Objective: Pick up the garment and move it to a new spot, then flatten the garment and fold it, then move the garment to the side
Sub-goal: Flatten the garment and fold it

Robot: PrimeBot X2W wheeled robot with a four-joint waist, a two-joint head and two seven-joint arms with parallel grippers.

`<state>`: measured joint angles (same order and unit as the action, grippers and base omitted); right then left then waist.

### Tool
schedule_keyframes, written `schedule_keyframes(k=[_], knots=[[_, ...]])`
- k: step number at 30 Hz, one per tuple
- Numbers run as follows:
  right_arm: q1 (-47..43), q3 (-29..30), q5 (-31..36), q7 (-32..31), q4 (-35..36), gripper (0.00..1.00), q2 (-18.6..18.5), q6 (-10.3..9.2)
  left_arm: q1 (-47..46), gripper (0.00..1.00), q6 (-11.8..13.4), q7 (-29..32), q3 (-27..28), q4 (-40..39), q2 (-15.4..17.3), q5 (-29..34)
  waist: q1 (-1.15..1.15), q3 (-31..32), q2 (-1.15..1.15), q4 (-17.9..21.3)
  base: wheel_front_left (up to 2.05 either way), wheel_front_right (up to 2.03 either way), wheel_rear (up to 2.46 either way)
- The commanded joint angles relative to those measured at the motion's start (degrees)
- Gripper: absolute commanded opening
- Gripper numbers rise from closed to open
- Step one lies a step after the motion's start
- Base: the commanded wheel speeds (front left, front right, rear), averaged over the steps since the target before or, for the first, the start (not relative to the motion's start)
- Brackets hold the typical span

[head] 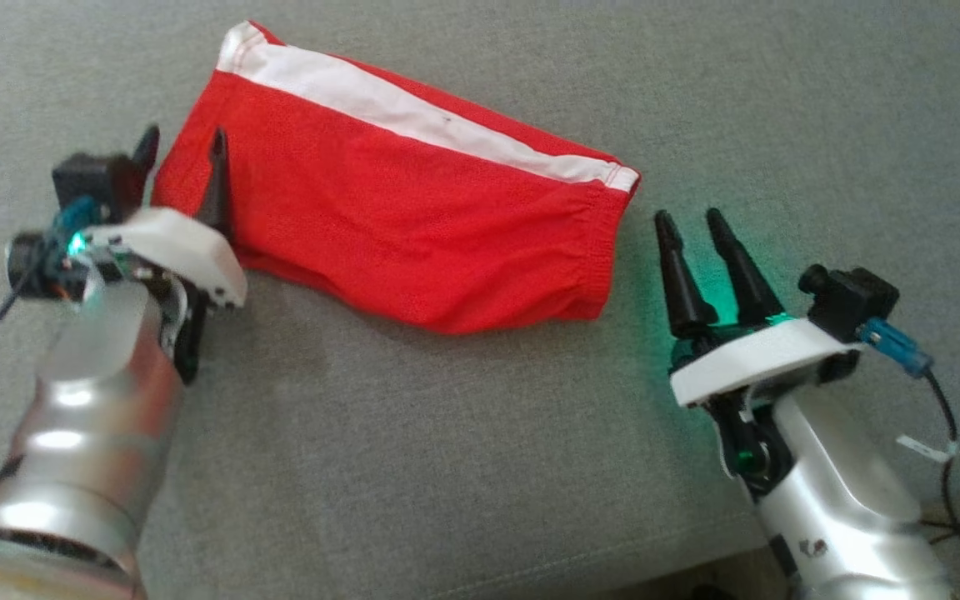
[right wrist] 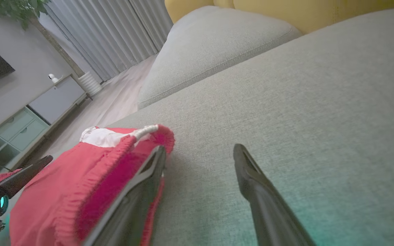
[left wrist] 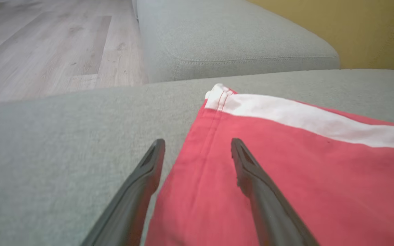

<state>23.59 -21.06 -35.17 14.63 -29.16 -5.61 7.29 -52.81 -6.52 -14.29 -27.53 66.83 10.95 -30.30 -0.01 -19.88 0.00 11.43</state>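
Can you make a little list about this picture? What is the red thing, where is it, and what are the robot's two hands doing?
thing: red garment with a white stripe and a stretchy waistband
how it lies: flat, looks folded
where: on the grey sofa cushion
left gripper: open, one finger over the red cloth, the other over the cushion beside its edge
right gripper: open, just beside the waistband end, holding nothing
held right now: nothing
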Motion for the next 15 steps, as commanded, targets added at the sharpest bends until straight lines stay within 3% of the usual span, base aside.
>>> schedule_keyframes(k=[1,8,14,15], knots=[[-0.65,0.5,1.67,0.37,2.3,1.0,0.84,0.2,-0.66,1.0,0.4,-0.67,2.02,-1.78,1.44,-0.44,0.01,0.34,0.0,-0.36,0.0,0.0,0.0],[-3.45,6.55,8.24,0.37,4.45,1.0,2.05,0.2,3.07,1.0,1.68,-0.7,4.83,-3.52,0.95,-0.84,0.01,-0.21,0.0,-0.27,0.0,0.0,0.0],[-3.97,7.64,9.44,0.37,5.04,1.0,2.53,0.2,4.52,1.0,3.76,-0.52,4.7,1.27,0.65,-0.27,0.01,-0.2,0.0,0.17,0.0,0.0,0.0],[-4.06,7.97,9.68,0.37,5.16,1.0,2.56,0.2,4.74,0.86,3.46,-0.19,4.54,2.1,0.32,-0.38,0.01,-0.03,0.0,0.12,0.0,0.0,0.0]])
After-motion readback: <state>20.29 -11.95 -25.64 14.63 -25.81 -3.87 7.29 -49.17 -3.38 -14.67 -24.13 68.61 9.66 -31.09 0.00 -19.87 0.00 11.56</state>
